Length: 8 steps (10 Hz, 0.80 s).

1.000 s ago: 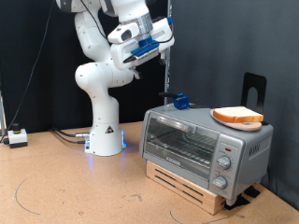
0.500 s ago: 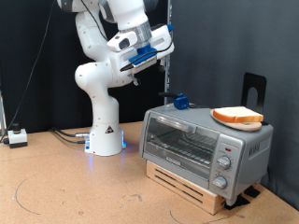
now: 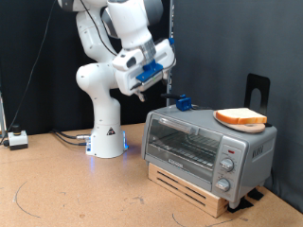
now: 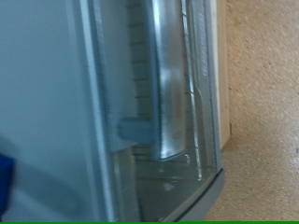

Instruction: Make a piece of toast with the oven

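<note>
The silver-grey oven [image 3: 204, 147] stands on a wooden pallet at the exterior view's right, glass door closed, knobs on its right panel. The piece of toast [image 3: 240, 117], pale with a brown crust, lies on a round board on the oven's roof. My gripper [image 3: 159, 62] hangs in the air above and to the left of the oven's top left corner, tilted down towards it and touching nothing. The wrist view shows the oven's door handle [image 4: 170, 84] and glass door from above, with no fingers in the picture.
The robot's white base [image 3: 106, 132] stands to the left of the oven on the brown table. A small blue object [image 3: 183, 101] sits on the back edge of the oven's roof. A black bracket [image 3: 258, 90] stands at the far right, and a white box [image 3: 17, 139] with cables lies at the left.
The arm has lowered: the hand moved almost straight down, closer to the oven's top left corner. Toast and oven have not moved.
</note>
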{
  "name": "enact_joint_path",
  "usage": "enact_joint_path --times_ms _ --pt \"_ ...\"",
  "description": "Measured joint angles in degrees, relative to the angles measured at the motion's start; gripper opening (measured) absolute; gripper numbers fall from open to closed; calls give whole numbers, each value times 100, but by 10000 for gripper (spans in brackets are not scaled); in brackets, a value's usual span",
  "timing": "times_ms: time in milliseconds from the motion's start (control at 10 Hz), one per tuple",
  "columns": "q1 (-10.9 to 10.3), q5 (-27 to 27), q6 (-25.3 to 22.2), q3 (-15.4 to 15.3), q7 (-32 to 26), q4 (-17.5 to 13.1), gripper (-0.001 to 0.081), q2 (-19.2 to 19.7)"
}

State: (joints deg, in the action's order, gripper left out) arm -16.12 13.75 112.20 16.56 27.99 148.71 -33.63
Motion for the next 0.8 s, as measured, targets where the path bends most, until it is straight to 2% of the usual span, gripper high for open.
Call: enact_joint_path --times_ms 200,400,700,800 --pt "11 -31 136 -68 1 38 809 133" --pt "-21 413 119 91 -288 104 809 141" --pt "-23 487 172 157 -571 383 809 316" --pt "-25 470 412 124 -602 509 809 414"
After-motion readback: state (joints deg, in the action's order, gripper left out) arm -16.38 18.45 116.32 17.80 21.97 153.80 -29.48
